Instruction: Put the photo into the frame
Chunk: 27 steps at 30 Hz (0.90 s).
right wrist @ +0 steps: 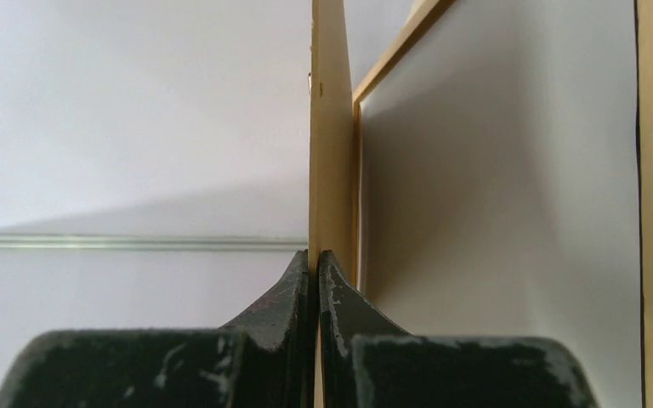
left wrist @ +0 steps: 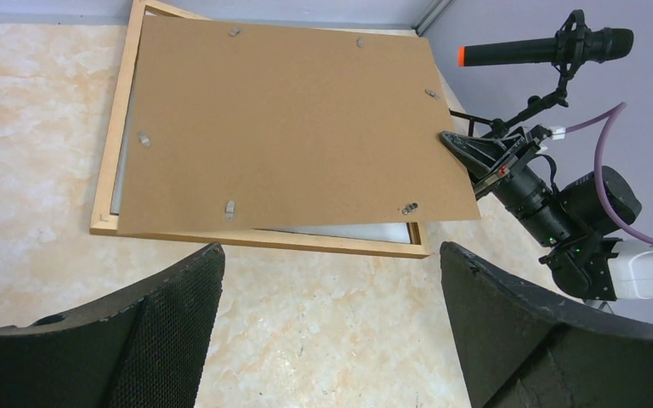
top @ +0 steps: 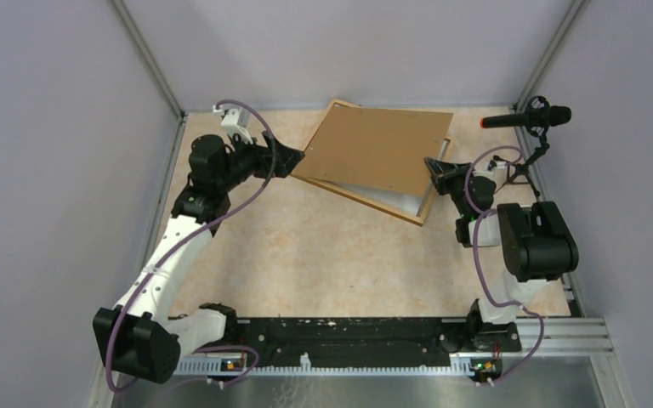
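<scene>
My right hand (top: 436, 166) pinches the flat brown backing board (top: 378, 144) by its right edge, over the light-wood frame (left wrist: 306, 241) far centre on the bench (top: 306, 255). The white-backed photo (left wrist: 357, 230) lies inside; my left hand (top: 294, 160) gapes empty.

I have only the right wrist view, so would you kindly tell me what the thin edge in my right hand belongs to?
Observer: It is the backing board; the right hand is shut on its right edge.
Operator: Thank you. Does the board sit square in the frame?
Observer: No. It lies skewed over the frame, leaving a white strip uncovered along the near rail.
Operator: And where is the left hand?
Observer: The left hand is open near the frame's left corner, holding nothing.
</scene>
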{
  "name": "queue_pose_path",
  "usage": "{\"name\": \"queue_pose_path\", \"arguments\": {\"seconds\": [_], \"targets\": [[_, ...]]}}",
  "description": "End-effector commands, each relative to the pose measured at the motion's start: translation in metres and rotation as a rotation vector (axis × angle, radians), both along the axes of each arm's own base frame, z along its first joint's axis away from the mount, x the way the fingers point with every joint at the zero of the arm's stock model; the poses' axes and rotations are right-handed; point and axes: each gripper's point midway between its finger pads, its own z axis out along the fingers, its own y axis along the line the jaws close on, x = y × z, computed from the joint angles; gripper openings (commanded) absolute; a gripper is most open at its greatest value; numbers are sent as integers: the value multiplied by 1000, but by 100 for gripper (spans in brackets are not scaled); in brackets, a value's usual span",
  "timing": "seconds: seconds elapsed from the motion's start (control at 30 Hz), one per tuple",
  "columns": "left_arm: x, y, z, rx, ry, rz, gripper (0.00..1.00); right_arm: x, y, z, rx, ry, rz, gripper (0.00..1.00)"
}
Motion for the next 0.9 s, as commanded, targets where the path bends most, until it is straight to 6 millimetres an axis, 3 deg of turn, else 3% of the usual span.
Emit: {"name": "queue_pose_path", "arguments": {"seconds": [0.0,0.33,0.8,0.87], "targets": [[3,-4,8,-20,-42,-16,99,9,-18,46,52,-177,-67,0],[5,-6,4,-23,-30,-24,99,15,-22,23,47,-147,-78,0],[7,-6,0,-23,-17,-25,99,26,-6,-11,-5,-72,26,0],[7,-6,0,-24,-17,-26,99,25,-5,-23,-72,-6,45,11]]}}
